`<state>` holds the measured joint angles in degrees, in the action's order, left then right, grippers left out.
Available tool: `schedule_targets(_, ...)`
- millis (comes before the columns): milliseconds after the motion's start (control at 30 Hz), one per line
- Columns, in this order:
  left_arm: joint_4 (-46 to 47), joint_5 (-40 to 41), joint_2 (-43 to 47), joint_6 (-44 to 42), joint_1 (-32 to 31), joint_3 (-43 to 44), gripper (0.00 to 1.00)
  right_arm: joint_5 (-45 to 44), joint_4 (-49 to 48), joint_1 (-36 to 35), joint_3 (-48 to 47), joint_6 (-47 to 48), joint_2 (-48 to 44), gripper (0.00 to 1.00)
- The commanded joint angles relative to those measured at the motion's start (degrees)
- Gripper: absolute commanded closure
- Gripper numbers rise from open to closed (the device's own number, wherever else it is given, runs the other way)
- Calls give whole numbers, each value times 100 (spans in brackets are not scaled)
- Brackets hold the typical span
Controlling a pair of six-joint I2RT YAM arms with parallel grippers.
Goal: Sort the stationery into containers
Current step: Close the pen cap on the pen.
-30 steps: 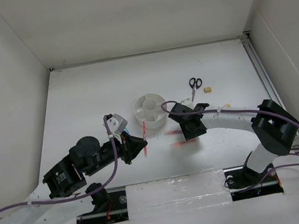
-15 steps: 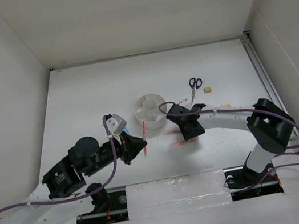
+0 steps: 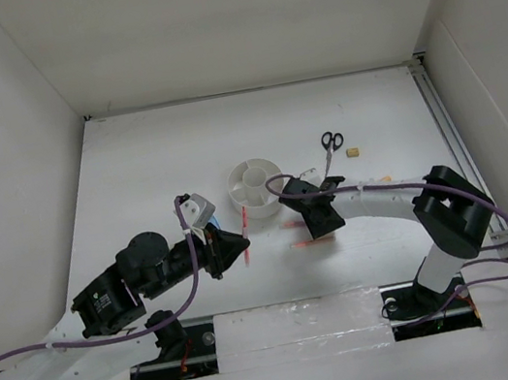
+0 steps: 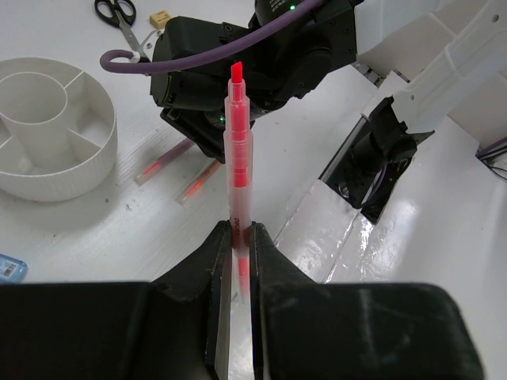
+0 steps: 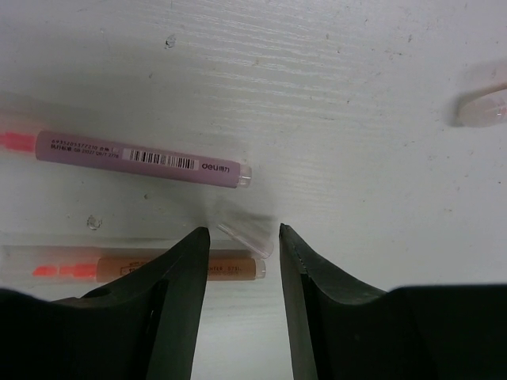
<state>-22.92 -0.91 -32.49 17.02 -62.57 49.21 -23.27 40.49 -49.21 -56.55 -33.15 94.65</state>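
My left gripper is shut on a pink-red pen, which stands straight out from the jaws with its tip up. In the top view this gripper hangs just left of the white round organizer. My right gripper is open, low over the table. A small clear cap lies between its fingertips, apart from both. A purple-labelled pen and an orange-brown-labelled pen lie side by side under it. Black-handled scissors and a tan eraser lie beyond the organizer.
The organizer has a centre cup and ring compartments that look bare. A blue item lies at its near left. A pale translucent piece lies to the right of the pens. White walls enclose the table on three sides.
The right arm has slid a little left toward the organizer, and its jaws have narrowed slightly. The left arm and its pen have not moved.
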Motion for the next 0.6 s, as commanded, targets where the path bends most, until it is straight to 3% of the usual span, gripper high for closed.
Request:
schedule_targets(0,226,-59,50,-58,-19,54,100,-82,-15,-54,-216,71,45,54)
schedule_targets(400,226,-59,50,-58,-19,54,100,24,-129,-54,-216,238,212,54)
schedule_targets(567,226,-59,50,-58,-19,54,100,77,-182,-1,-216,238,264,59)
